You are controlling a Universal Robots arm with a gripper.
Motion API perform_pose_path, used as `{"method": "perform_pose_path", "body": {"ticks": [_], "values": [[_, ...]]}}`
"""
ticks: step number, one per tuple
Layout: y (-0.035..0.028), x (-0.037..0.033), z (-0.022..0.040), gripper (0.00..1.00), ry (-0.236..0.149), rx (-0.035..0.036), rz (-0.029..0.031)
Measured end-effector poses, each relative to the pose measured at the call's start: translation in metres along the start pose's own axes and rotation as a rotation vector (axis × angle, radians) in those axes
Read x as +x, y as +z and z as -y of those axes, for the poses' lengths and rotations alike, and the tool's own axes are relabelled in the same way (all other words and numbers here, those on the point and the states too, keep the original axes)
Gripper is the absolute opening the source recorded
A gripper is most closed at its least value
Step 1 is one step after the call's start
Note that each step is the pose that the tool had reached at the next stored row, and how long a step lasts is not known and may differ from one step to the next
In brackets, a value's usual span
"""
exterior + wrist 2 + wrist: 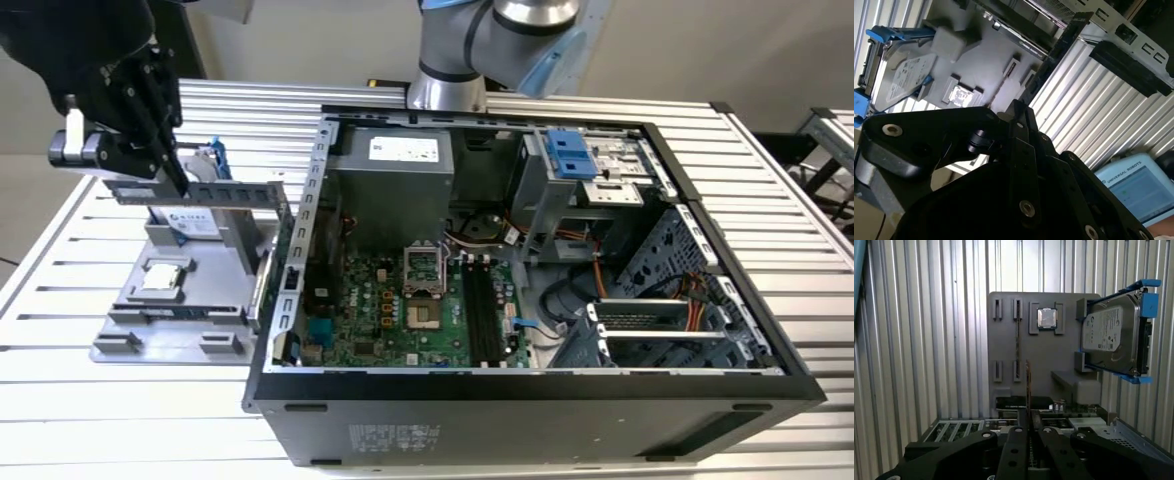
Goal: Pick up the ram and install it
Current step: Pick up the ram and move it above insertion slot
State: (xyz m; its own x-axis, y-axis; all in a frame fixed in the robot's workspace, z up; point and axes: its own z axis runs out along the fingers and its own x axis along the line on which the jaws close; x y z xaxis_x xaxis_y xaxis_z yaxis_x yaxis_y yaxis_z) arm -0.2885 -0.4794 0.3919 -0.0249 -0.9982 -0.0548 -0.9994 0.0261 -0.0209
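Pinching a long, thin, blue-green circuit-board ram stick [200, 192] between black fingers [170, 165] pressed onto its flat faces, at ten o'clock in the exterior view. Held apart from, seemingly above, the grey moulded parts tray [147, 325], with long axis lying nine to three. Toward three o'clock, well apart: long black motherboard slots [483, 310] inside the open black computer case [534, 400], lying twelve to six, crosswise to the ram stick. Ribbed silver counter [54, 250] beneath; open room above the slots.

ram [1027, 385] lower end hidden between tool [1028, 422] fingers, arm [454, 50] cropped
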Motion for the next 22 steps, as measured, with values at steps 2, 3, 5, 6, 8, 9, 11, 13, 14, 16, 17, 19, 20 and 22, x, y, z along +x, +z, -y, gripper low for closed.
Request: {"method": "perform_pose_path", "body": {"ticks": [2, 3, 5, 6, 8, 9, 11, 13, 14, 16, 17, 19, 20, 22], "values": [[0.0001, -0.0001, 0.0046, 0.00, 0.000, 0.0000, 0.0000], [0.0002, -0.0002, 0.0077, 0.00, 0.000, 0.0000, 0.0001], [0.0004, -0.0004, 0.0146, 0.00, 0.000, -0.0001, 0.0001], [0.0005, -0.0005, 0.0182, 0.00, 0.000, -0.0002, 0.0001], [0.0006, -0.0006, 0.0258, 0.00, 0.000, -0.0006, 0.0000], [0.0007, -0.0007, 0.0297, 0.00, 0.000, -0.0007, 0.0001], [0.0009, -0.0009, 0.0370, 0.00, 0.000, -0.0008, 0.0001], [0.0011, -0.0011, 0.0445, 0.00, 0.000, -0.0010, 0.0001], [0.0012, -0.0012, 0.0482, 0.00, 0.000, -0.0011, 0.0000], [0.0014, -0.0014, 0.0553, 0.00, 0.000, -0.0011, 0.0001], [0.0015, -0.0015, 0.0587, 0.00, 0.000, -0.0011, 0.0001], [0.0016, -0.0016, 0.0656, 0.00, 0.000, -0.0011, 0.0001], [0.0017, -0.0017, 0.0694, 0.00, 0.000, -0.0011, 0.0001], [0.0019, -0.0019, 0.0766, 0.00, 0.000, -0.0012, 0.0000]]}}
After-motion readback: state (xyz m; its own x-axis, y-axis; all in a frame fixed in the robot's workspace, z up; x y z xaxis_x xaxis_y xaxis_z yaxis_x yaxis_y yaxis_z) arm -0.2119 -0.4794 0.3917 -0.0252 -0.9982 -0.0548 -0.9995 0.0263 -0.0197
